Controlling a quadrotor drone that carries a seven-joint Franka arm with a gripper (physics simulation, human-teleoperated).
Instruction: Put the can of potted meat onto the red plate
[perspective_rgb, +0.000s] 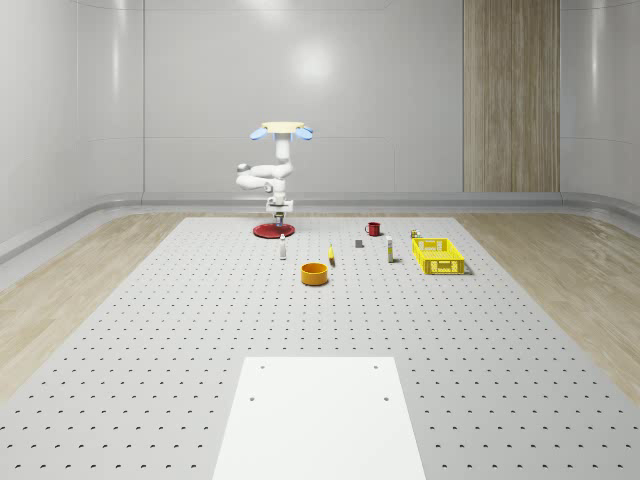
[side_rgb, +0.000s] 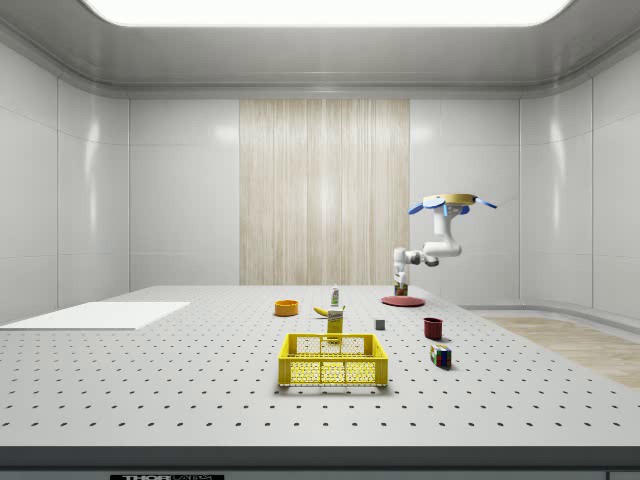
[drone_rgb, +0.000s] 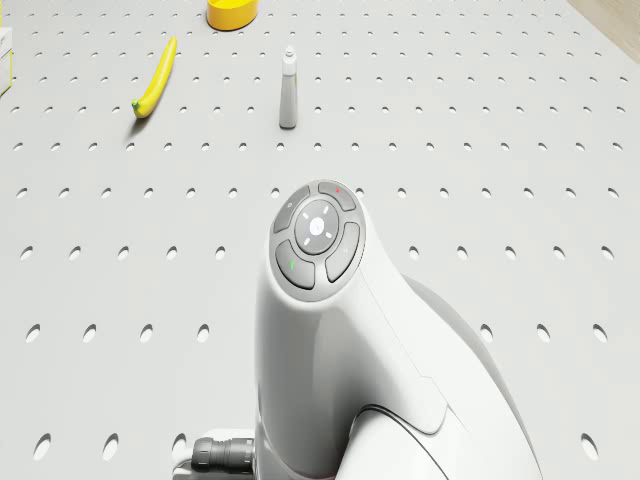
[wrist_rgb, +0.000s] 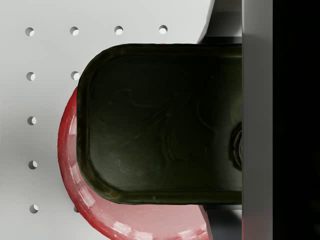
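The drone (perspective_rgb: 279, 130) hovers above the far end of the perforated table (perspective_rgb: 150, 330), directly over the red plate (perspective_rgb: 271, 231), with the white arm (perspective_rgb: 265, 178) folded beneath it and pointing down. The gripper (perspective_rgb: 279, 214) hangs just above the plate, and the can of potted meat (wrist_rgb: 160, 122) sits between the fingers (wrist_rgb: 257, 120); in the wrist view the can's dark end face lies close to the camera, with one finger pressed against its side and the red plate rim showing below and beside it. The fingers are closed onto the can. Whether the can touches the plate cannot be told. In the whole-scene view, going from left to right in front of the plate, the table carries a small grey bottle (perspective_rgb: 283, 249), an orange bowl (perspective_rgb: 315, 273), a banana (perspective_rgb: 331, 255), a small grey block (perspective_rgb: 359, 242), a dark red mug (perspective_rgb: 373, 229), a second slim bottle (perspective_rgb: 389, 250) and a yellow basket (perspective_rgb: 438, 256). A white sheet (perspective_rgb: 320, 415) lies flat on the near end of the table. In the side view, the drone and arm stand at the view's right above the plate, the basket is nearest the camera, and a coloured cube (side_rgb: 440, 355) lies to the basket's right, near the mug. In the drone view, the arm's wrist joint occupies the foreground, with the banana, the grey bottle and the bowl on the table beyond it.
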